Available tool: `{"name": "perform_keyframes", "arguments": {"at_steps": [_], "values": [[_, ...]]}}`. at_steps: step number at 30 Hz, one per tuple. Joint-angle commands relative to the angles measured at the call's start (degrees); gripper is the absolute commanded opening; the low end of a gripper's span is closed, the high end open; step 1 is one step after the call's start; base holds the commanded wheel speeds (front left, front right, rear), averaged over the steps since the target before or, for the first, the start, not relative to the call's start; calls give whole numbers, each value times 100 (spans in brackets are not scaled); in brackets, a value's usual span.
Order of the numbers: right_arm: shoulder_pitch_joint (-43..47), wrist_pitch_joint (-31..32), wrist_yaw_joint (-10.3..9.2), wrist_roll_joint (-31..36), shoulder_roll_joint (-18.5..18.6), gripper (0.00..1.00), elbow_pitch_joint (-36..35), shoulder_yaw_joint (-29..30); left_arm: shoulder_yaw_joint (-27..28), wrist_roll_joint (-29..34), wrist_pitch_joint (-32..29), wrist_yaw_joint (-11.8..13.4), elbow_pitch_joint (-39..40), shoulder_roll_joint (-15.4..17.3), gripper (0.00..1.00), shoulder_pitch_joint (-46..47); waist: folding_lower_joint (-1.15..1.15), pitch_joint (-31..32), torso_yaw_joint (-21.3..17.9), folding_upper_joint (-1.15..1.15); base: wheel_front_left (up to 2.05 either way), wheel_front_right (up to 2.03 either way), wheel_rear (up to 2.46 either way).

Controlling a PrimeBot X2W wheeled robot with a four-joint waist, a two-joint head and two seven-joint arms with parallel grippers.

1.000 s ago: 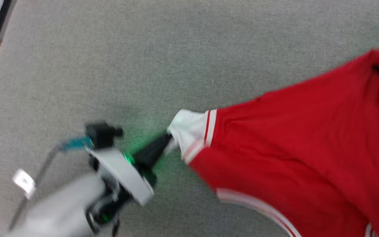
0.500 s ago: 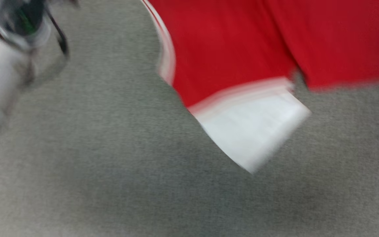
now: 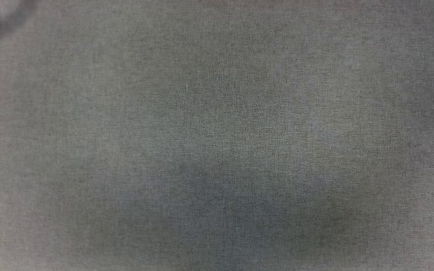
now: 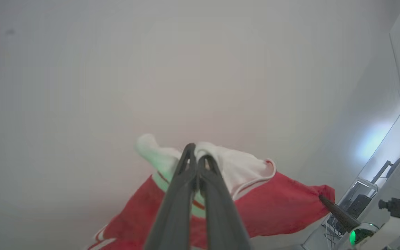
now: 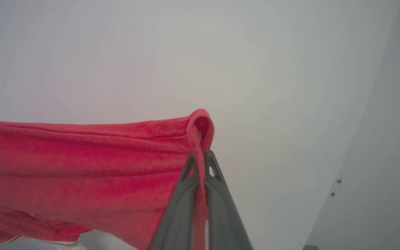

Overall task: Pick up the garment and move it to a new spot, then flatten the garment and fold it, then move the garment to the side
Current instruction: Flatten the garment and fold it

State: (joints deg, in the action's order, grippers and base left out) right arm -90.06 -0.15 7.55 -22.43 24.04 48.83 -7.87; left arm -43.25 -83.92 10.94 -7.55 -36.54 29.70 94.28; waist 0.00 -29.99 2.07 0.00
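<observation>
Left claw point(image 4: 197, 157) clamped on white sleeve of garment point(image 4: 283, 208); right claw point(image 5: 200, 155) pinching red edge.

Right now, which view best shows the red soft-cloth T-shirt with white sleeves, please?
The left wrist view: the red soft-cloth T-shirt shows its white sleeve pinched by the left gripper and its red body. The right wrist view gives a red edge in the right gripper; the head view, grey fabric surface.
</observation>
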Motion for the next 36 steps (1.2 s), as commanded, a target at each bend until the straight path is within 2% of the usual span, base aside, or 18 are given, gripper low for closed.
{"name": "perform_keyframes", "arguments": {"at_steps": [1, 4, 7, 12, 14, 20, 27, 31, 36], "values": [[350, -56, -13, -120, 67, 0, -29, -149, -48, -148, 46, 17, 240, 124, 0, -465, 0, 51, 7, 0, 0, 0, 0], [1099, -29, -12, -443, 232, 0, -237, -597, -200, -373, 112, 17, 965, 333, 0, -1450, 0, 131, 19, 0, 0, 0, 0], [1975, 211, -11, -974, 430, 0, -737, -1236, -544, -321, 212, 17, 1604, 651, 0, -2568, 0, 204, 6, 0, 0, 0, 0], [3375, 548, -12, -1899, 1017, 0, -1549, -1659, -849, -82, 391, 16, 2331, 911, 0, -4023, 0, 365, 42, 0, 0, 0, 0], [3885, 599, -11, -2192, 1183, 0, -1888, -1690, -748, 25, 417, 16, 2511, 938, 0, -4478, 0, 452, 68, 0, 0, 0, 0], [5393, 727, -11, -2713, 1621, 0, -2791, -1459, -289, 471, 415, 16, 3356, 975, 0, -5879, 0, 737, 111, 0, 0, 0, 0], [7138, 1114, -11, -3145, 1903, 0, -3962, -838, -34, 806, 415, 16, 4264, 1324, 0, -7279, 0, 1012, 71, 0, 0, 0, 0], [8153, 1280, -11, -3225, 1931, 0, -4628, -268, 223, 953, 416, 16, 4643, 1436, 0, -8003, 0, 1050, 55, 0, 0, 0, 0], [9145, 1591, -11, -3125, 1725, 0, -5473, 420, 400, 1168, 416, 16, 5159, 1585, 0, -8637, 0, 991, -14, 0, 0, 0, 0]]}}
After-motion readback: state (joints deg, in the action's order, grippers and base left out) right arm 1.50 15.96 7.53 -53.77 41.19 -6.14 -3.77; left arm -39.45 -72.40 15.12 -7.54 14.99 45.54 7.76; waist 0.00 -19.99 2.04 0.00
